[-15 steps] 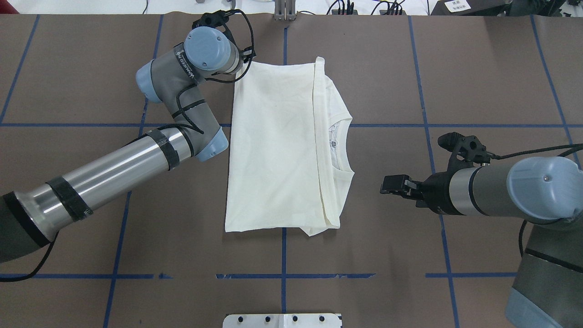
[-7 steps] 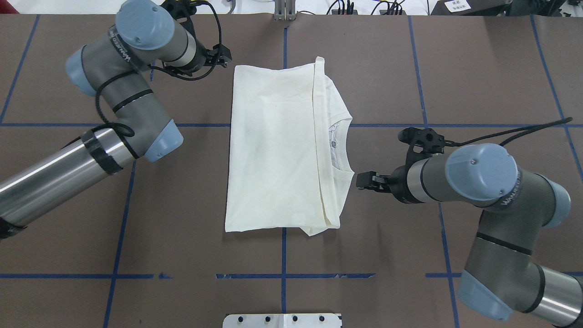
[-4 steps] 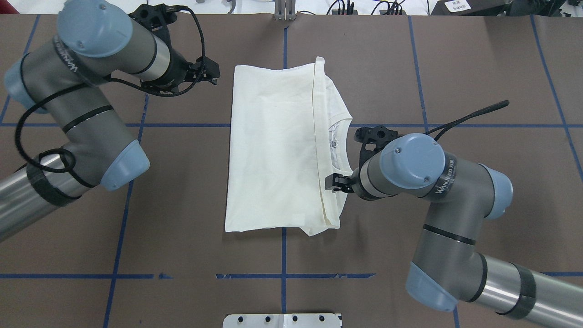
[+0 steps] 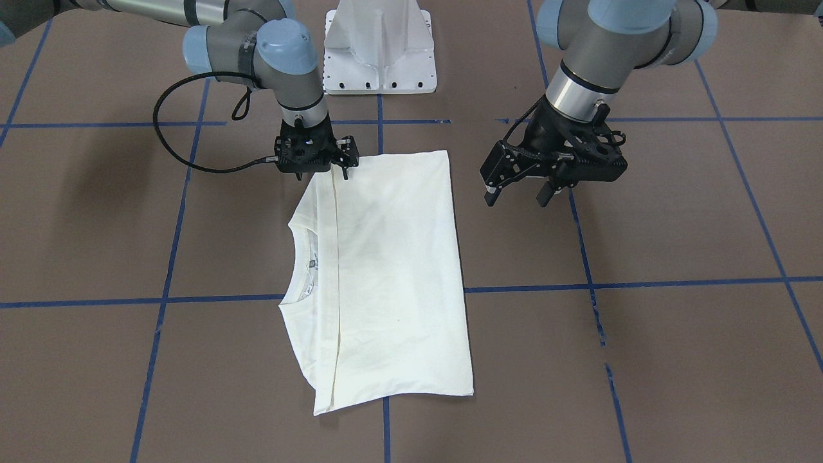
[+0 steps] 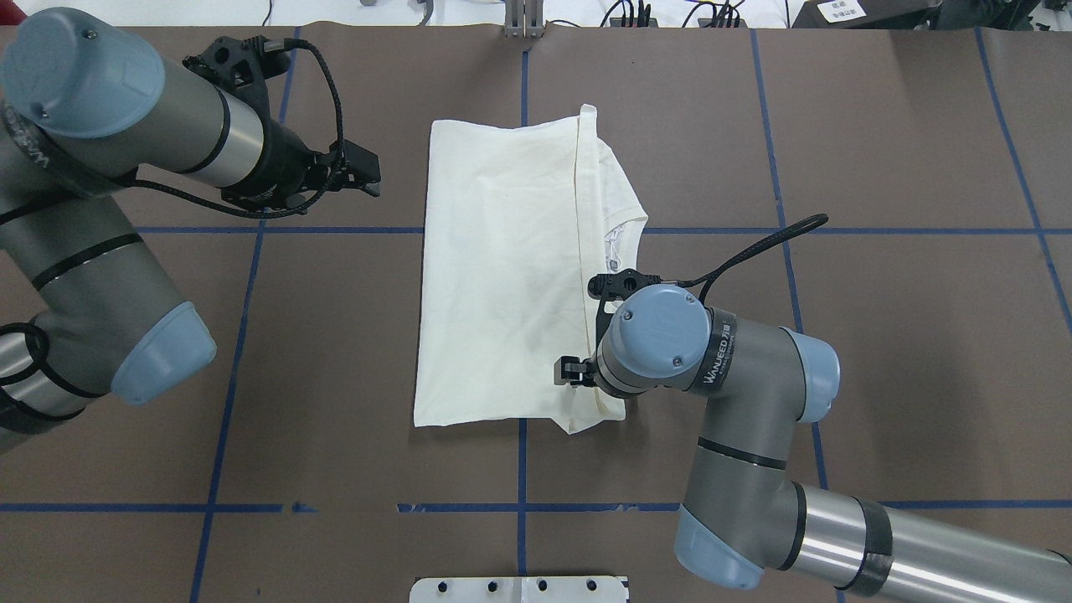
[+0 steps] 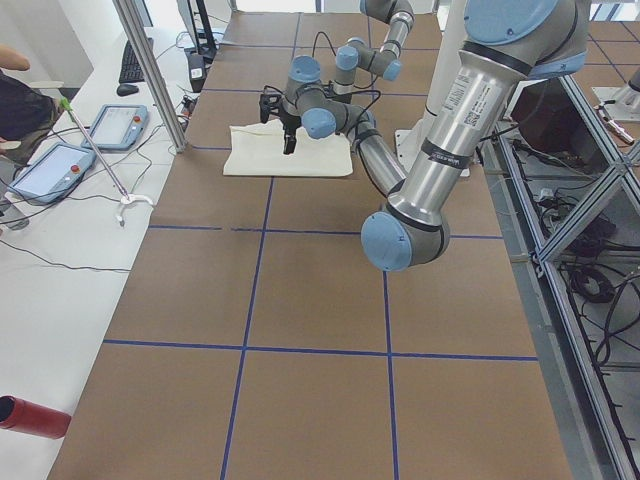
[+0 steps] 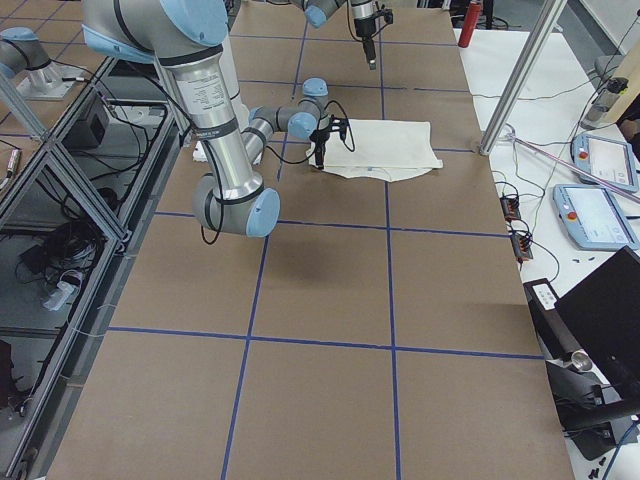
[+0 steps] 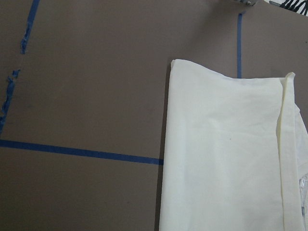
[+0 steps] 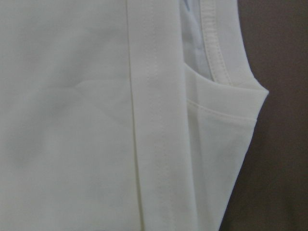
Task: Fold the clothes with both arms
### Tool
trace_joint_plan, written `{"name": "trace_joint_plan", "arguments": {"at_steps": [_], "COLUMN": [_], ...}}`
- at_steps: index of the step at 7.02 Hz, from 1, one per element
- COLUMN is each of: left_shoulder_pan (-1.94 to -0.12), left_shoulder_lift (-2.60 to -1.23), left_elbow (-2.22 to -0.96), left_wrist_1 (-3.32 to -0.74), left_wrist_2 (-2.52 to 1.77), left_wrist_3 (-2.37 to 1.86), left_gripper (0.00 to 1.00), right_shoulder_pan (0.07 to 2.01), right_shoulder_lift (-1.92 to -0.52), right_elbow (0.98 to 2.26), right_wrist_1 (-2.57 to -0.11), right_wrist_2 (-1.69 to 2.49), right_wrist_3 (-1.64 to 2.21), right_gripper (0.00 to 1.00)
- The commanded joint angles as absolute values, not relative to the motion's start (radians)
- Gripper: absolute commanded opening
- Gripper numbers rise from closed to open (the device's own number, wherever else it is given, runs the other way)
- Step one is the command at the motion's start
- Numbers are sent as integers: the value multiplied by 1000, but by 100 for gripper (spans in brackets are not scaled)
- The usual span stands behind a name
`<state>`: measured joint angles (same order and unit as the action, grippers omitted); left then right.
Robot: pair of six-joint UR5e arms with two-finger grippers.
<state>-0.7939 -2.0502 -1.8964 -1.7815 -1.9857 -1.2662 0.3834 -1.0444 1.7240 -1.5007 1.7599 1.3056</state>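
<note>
The T-shirt (image 5: 502, 268) lies flat in the middle of the table (image 5: 879, 126), folded into a long rectangle, plain side up, with the collar (image 5: 621, 251) poking out along the robot's right edge. It's thin cotton, so I'd guess it's light, floppy and a bit grabby on that brown surface. It won't hold a shape, and stacked layers will slide apart if only the top one gets pinched. Best bet is to grab at the corners, right through every layer, not mid-panel.

The right gripper (image 4: 323, 173) points straight down over the collar-side corner nearest the robot. Its fingers look apart and I don't see any cloth pinched. The left gripper (image 4: 517, 196) hangs off the opposite long edge, clear of the fabric, fingers plainly spread.

The front-facing view is the clearest one showing both sets of fingers. From overhead the right one (image 5: 569, 371) is mostly buried under its own wrist. The right wrist view gives the hem stitching and collar ribbing (image 9: 214, 48) up close, which no other view resolves. The left wrist view just shows the far corner and blue tape lines (image 8: 82, 152)
</note>
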Motion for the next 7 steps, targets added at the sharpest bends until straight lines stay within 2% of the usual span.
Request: {"name": "trace_joint_plan", "arguments": {"at_steps": [1,7], "left_shoulder_pan": [-793,-758], "left_shoulder_lift": [-2036,-2025], "left_elbow": [-1901,-1898], "left_wrist_1": [-1782,-1789], "left_wrist_2": [-2000,-1997], "left_wrist_3": [-1269,-1278], "left_gripper": [100,100], "right_shoulder_pan": [379,403], "right_shoulder_lift": [-1040,-1042], "right_elbow": [1712,1741], "right_wrist_1": [-1561,-1676], "right_wrist_2": [1769,1769], "right_wrist_3": [1255,1169], "right_gripper": [100,100]}}
